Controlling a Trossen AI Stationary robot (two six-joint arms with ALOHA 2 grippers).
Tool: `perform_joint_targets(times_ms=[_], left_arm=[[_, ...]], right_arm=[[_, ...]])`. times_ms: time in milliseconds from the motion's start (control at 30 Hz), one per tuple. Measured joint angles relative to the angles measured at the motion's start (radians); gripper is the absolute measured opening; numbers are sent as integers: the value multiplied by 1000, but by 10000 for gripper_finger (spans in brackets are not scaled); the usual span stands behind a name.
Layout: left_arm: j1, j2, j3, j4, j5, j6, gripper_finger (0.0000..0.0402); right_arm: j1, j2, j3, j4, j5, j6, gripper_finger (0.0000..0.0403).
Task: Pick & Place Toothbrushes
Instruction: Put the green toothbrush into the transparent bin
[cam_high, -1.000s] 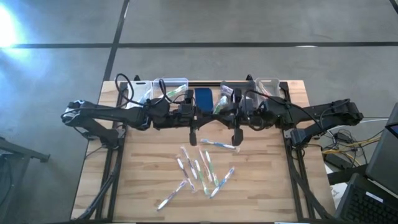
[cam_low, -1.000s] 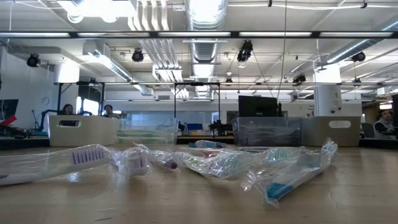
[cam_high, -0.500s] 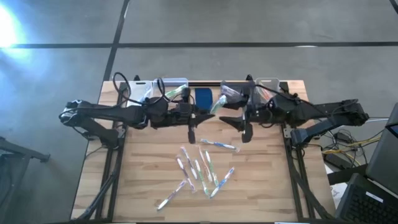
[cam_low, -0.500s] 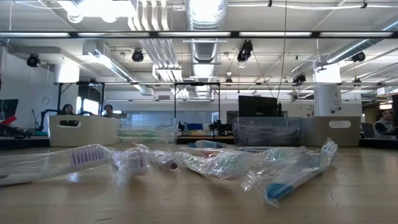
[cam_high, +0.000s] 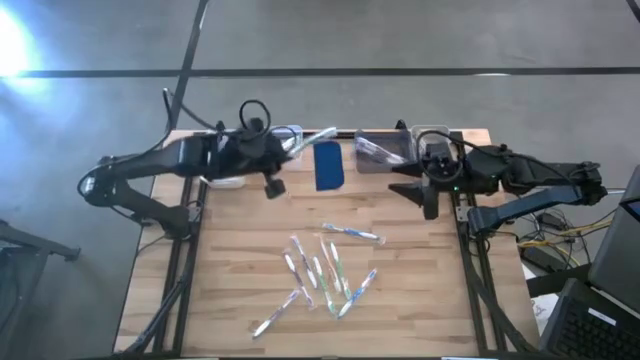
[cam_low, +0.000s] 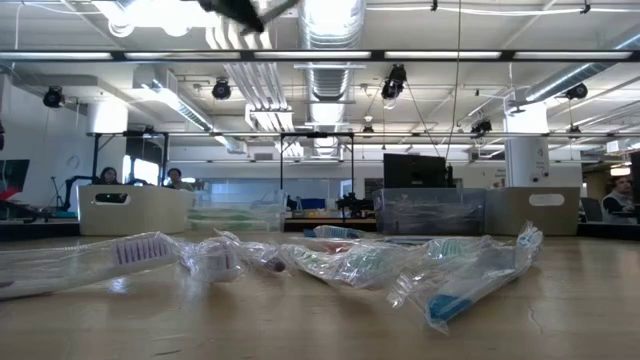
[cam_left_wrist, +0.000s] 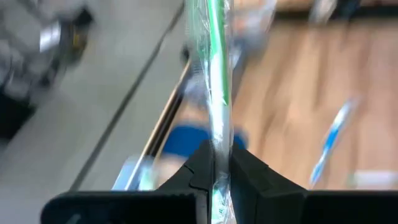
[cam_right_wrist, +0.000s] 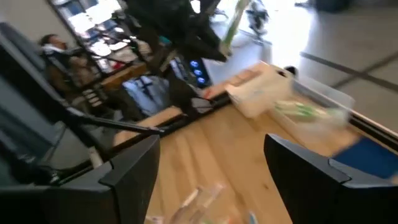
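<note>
My left gripper (cam_high: 283, 152) is at the far left, above the clear bin (cam_high: 290, 131), shut on a green toothbrush in a clear wrapper (cam_high: 315, 136); the right wrist view shows that toothbrush (cam_right_wrist: 233, 22) too. My right gripper (cam_high: 415, 195) stands open with nothing in it at the far right, beside the right clear bin (cam_high: 375, 150). Several wrapped toothbrushes (cam_high: 320, 275) lie flat on the table's middle, with one more (cam_high: 352, 233) just beyond them. They fill the foreground (cam_low: 350, 262) of the low view. My left gripper pinches the wrapped green toothbrush between its two fingers (cam_left_wrist: 200, 169), on the shaft (cam_left_wrist: 219, 146). The toothbrush lies along the fingers and sticks out well beyond their tips. It is lifted clear of the table, over the bins. Which end is held, I cannot tell.
A dark blue pad (cam_high: 328, 165) lies between the bins at the far edge. A white bin (cam_high: 225, 165) sits under my left arm, and another bin (cam_high: 432, 135) stands at the far right. The left clear bin holds green toothbrushes (cam_right_wrist: 305, 111). People sit in the room beyond.
Both grippers have left the table's middle. My left gripper has swung toward the far left bins with the toothbrush and tipped from nearly level to a downward slant. My right gripper has opened and drawn back toward the table's right edge, tipping up nearly level.
</note>
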Motion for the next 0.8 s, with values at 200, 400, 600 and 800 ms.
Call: perform_joint_targets(times_ms=[200, 400, 600, 800], left_arm=[[163, 3, 24, -297, 0, -52, 30], [320, 22, -12, -371, 54, -87, 31], [418, 81, -41, -368, 135, -90, 31], [456, 168, -43, -362, 126, -27, 32]], right_arm=[[0, -7, 0, -60, 57, 25, 254], [0, 9, 0, -60, 68, 23, 231], [0, 19, 0, -60, 68, 23, 220], [0, 20, 0, -60, 68, 23, 227]])
